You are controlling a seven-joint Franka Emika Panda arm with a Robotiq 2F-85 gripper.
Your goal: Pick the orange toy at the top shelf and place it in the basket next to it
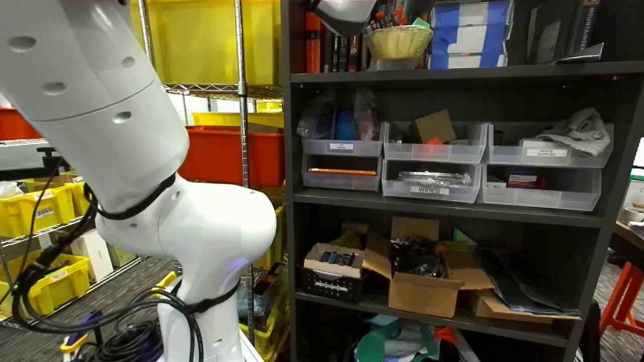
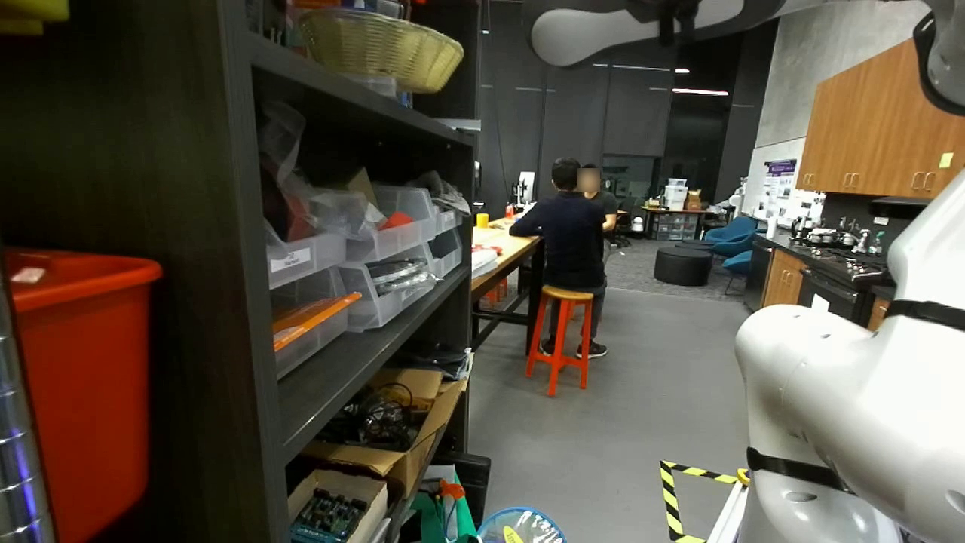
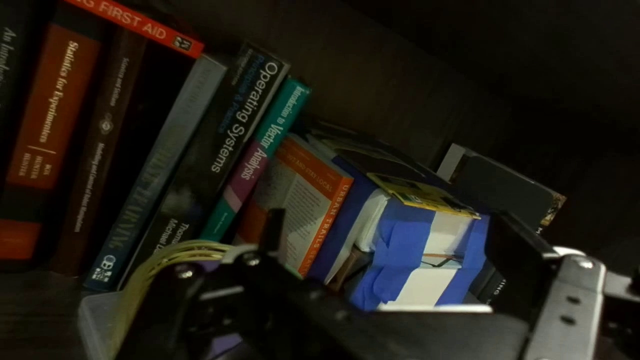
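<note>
The pale yellow basket (image 1: pixel 400 44) stands on the top shelf (image 1: pixel 453 72), and it also shows in an exterior view from the side (image 2: pixel 384 49). In the wrist view its rim (image 3: pixel 142 272) is at the lower left, partly hidden by a finger; something purple shows inside. I cannot make out an orange toy for certain. An orange patch (image 1: pixel 400 16) behind the basket may be a book. My gripper (image 3: pixel 390 232) is open, with its fingers wide apart and nothing between them. It faces the top shelf, with its left finger over the basket. The exterior views do not show the fingertips.
Behind the basket are upright books (image 3: pixel 240 110) and an orange book (image 3: pixel 320 215). A blue-and-white taped box (image 3: pixel 425 260) stands to their right, seen between the fingers. A clear plastic container (image 1: pixel 392 64) is under the basket. Grey bins (image 1: pixel 432 141) fill the shelf below.
</note>
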